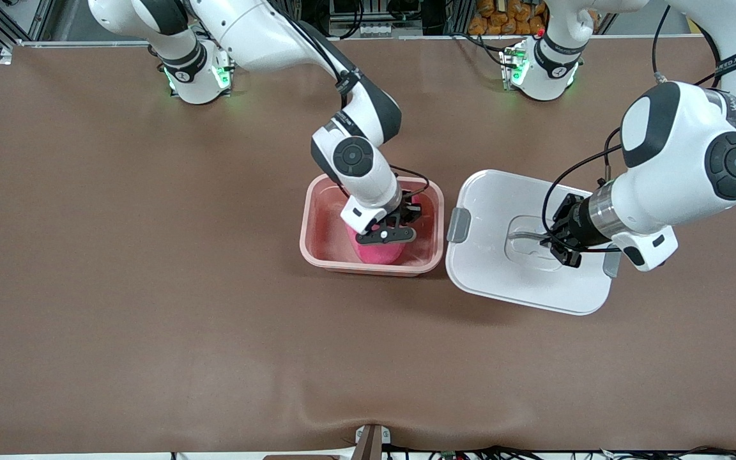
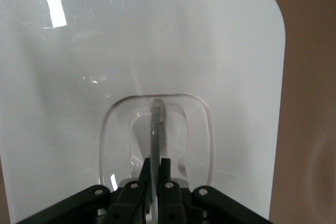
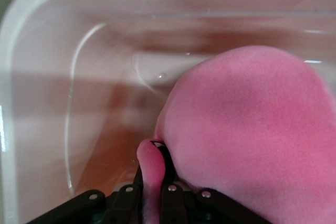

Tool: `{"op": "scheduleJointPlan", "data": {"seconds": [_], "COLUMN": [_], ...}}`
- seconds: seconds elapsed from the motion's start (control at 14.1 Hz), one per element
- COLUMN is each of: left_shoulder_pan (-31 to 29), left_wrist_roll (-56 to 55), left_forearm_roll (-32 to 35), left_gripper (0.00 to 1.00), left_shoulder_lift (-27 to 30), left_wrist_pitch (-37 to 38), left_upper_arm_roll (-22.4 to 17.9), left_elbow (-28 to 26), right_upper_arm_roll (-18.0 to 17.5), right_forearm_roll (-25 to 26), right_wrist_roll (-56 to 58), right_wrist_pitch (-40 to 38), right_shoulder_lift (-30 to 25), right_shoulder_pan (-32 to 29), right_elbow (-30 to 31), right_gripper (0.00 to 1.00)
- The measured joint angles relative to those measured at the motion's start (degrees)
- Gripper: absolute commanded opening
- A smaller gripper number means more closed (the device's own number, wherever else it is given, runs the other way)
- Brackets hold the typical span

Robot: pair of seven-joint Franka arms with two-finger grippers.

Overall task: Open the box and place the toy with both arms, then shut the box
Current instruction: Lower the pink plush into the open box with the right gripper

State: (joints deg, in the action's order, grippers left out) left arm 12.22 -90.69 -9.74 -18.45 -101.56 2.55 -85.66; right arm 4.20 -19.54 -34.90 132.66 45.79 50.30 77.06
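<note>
Box opening: done; lid (image 1: 489, 255) off, held up in the air by the left hand, just beside the tub toward the left arm's end.
Box (image 1: 317, 249): open pink tub, mid-bench, upright, rim clear.
Toy (image 1: 377, 252): down inside the tub, against the wall nearer the front camera; probably resting on the tub floor, contact hidden under the hand.
Right hand (image 1: 386, 235): lowered into the tub, fingers closed on a small fold of the plush (image 3: 152, 166); not yet let go.
Left hand (image 1: 553, 241): over the middle of the lid, fingers pinched on the clear handle bar (image 2: 156, 129) in the recessed top.
Lid state: held well above the bench by its handle, grey clip (image 1: 459, 225) toward the tub.
Toy placing: nearly done; release and withdrawal of the right hand left.
Closing: not started; lid needs carrying over the tub and seating on the rim.
Clips: fastening possibly left too, not required by task wording.
Risk: lid move before the right arm clears the tub means collision.
Overall: roughly two thirds through.
</note>
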Motion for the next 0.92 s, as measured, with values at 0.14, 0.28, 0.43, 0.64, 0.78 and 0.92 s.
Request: {"op": "scheduleJointPlan", "data": {"seconds": [0.14, 0.28, 0.43, 0.64, 0.78, 0.92], "left_shoulder_pan": [0.0, 0.0, 0.0, 0.0, 0.0, 0.0], "left_wrist_roll": [0.0, 0.0, 0.0, 0.0, 0.0, 0.0], "left_forearm_roll": [0.0, 0.0, 0.0, 0.0, 0.0, 0.0], "left_gripper": [0.00, 0.00, 0.00, 0.00, 0.00, 0.00], "left_shoulder_lift": [0.0, 0.0, 0.0, 0.0, 0.0, 0.0], "left_wrist_pitch": [0.0, 0.0, 0.0, 0.1, 0.1, 0.1], "left_upper_arm_roll": [0.0, 0.0, 0.0, 0.0, 0.0, 0.0], "left_elbow": [0.0, 0.0, 0.0, 0.0, 0.0, -0.1], "right_upper_arm_roll": [0.1, 0.3, 0.6, 1.2, 1.8, 2.9], "right_forearm_roll": [0.0, 0.2, 0.4, 0.5, 0.7, 0.7], "right_wrist_roll": [0.0, 0.2, 0.3, 0.5, 0.5, 0.7], "right_wrist_pitch": [1.2, 1.3, 1.3, 1.3, 1.3, 0.6], "right_shoulder_lift": [0.8, 0.9, 0.9, 0.9, 0.2, -1.4], "right_shoulder_pan": [0.5, 0.5, 0.4, 0.3, 0.0, -0.5], "right_elbow": [-0.1, -0.2, -0.7, -1.5, -1.9, -2.3], "right_gripper": [1.00, 1.00, 1.00, 1.00, 1.00, 1.00]}}
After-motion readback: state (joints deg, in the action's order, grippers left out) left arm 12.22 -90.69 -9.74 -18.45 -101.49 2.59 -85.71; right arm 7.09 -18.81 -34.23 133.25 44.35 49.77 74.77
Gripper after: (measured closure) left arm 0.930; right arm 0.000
